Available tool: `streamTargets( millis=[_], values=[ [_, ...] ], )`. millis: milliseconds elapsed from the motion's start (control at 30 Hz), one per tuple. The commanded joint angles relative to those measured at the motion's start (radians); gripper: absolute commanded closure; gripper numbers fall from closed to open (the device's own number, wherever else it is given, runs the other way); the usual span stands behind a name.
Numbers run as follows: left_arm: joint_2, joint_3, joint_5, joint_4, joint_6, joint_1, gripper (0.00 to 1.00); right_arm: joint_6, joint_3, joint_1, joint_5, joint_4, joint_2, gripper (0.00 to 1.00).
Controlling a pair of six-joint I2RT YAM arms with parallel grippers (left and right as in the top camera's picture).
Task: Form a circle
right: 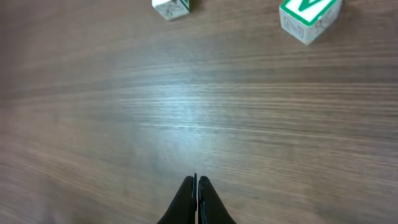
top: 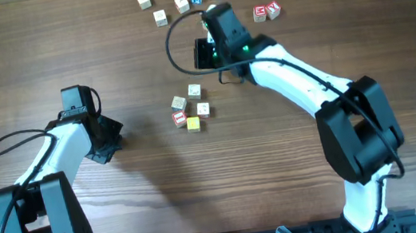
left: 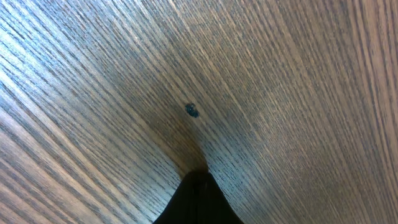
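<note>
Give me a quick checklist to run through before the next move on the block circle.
1. Right gripper empty: ok, shut on nothing.
2. Left gripper empty: ok, shut, with only bare table in its view.
3. Circle clear of both arms: ok, nothing touches its five cubes.
4. Circle evenly round: cannot tell, the cubes are too small in the overhead view.
5. Green cube clear of the right gripper: ok, it sits ahead and to one side, apart from the fingers.
6. Loose cubes kept apart from the circle: ok, they lie scattered at the far edge.
</note>
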Motion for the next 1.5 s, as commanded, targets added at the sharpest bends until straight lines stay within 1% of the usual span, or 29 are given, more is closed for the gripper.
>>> streamTargets(
  millis=[0, 167, 267, 600, 767, 900, 1300, 1467],
  values=[
    [0.032, -0.034, -0.059, -0.019, 0.012, 0.013, 0.96, 0.024, 0.034, 0.004, 0.001, -0.039, 0.065, 0.95],
    [0.032, -0.034, -0.059, -0.019, 0.012, 0.013, 0.96, 0.051, 0.034, 0.027, -0.003, -0.054, 0.087, 0.95],
    [0.032, -0.034, -0.059, -0.019, 0.012, 0.013, 0.96, 0.051, 0.034, 0.035, -0.029, -0.055, 0.107, 0.95],
    [0.032, -0.034, -0.059, -0.019, 0.012, 0.013, 0.96, 0.05, 0.034, 0.041, -0.024, -0.045, 0.116, 0.95],
    [0.032, -0.034, -0.059, -0.019, 0.012, 0.013, 0.96, 0.046, 0.034, 0.041, 0.037, -0.015, 0.14, 0.95],
    [0.032, -0.034, -0.059, -0.019, 0.012, 0.013, 0.96, 0.046, 0.034, 0.041, 0.036, -0.008, 0.155, 0.96],
    [0.032, -0.034, -0.059, -0.019, 0.012, 0.013, 0.96, -0.01, 0.034, 0.041, -0.097, -0.028, 0.175, 0.95],
    [0.032, -0.034, -0.059, -0.019, 0.012, 0.013, 0.96, -0.011, 0.034, 0.041, -0.118, -0.034, 0.175, 0.95]
  ],
)
